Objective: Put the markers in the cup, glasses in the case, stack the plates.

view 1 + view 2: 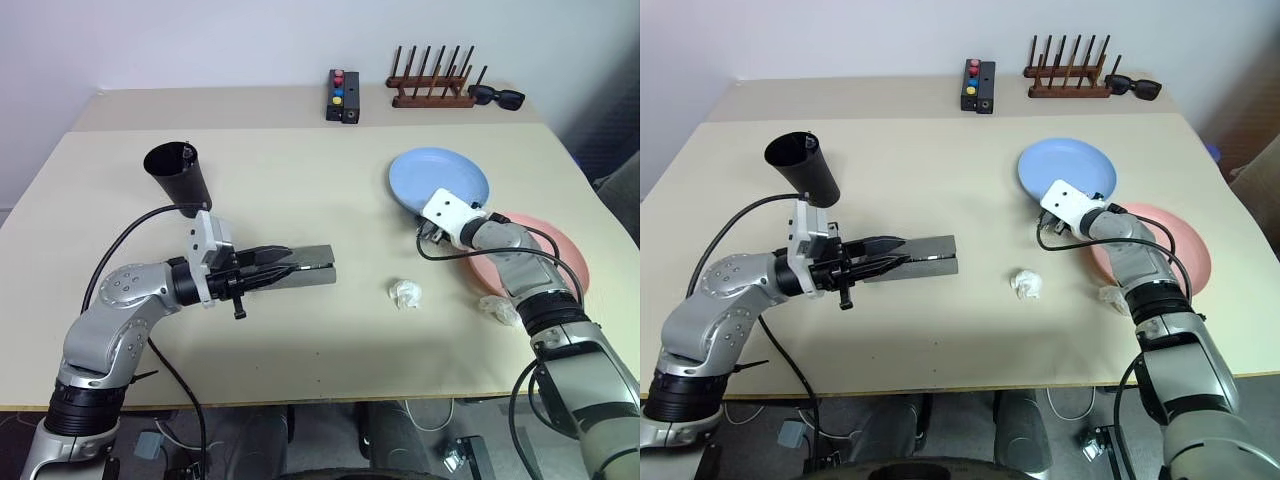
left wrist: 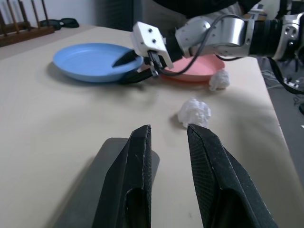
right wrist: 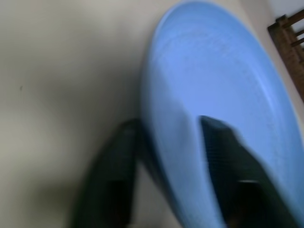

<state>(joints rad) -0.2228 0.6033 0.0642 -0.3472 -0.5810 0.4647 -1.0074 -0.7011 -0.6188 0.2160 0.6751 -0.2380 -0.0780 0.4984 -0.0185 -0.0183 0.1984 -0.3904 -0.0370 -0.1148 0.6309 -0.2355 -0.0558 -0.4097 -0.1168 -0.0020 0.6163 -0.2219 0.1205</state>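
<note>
No legible writing — seemingly.

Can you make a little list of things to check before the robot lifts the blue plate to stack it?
1. Right gripper at the blue plate: ok, one finger over the rim, one under it.
2. Rim firmly pinched: cannot tell, the fingers straddle the edge but full closing is not clear.
3. Pink plate free to receive it: partly ok, its dish looks bare, though the right arm lies across it.
4. Crumpled paper out of the way: partly ok, one piece lies apart from both plates, but another is against the pink plate's rim.
5. Left gripper clear of the plates: ok, it is over the grey case, far to the side.
</note>
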